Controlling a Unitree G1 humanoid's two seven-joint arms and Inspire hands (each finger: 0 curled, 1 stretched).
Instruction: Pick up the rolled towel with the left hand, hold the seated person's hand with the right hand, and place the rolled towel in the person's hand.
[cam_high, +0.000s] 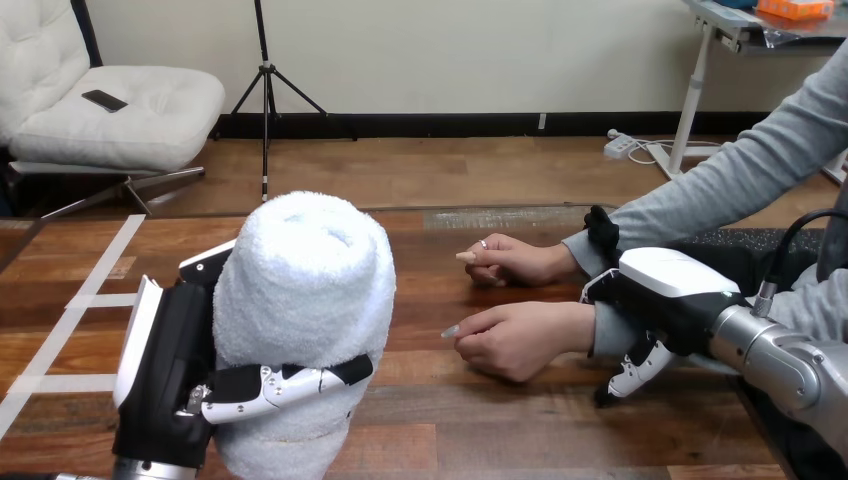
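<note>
Evidently the left hand was clamped round the rolled towel, a plump white terry cylinder held upright over the wooden table at its near left. The right hand lay over the sleeve behind the person's hand; whether it gripped could not be told. The towel should probably go across slowly, since that hand looked loosely curled.

No text, label, brand, number or sign could be read anywhere. The rolled towel gripped in the left hand was plain white. The white shell on the back of the right hand, well off to the right of the left hand, carried no legible mark.
</note>
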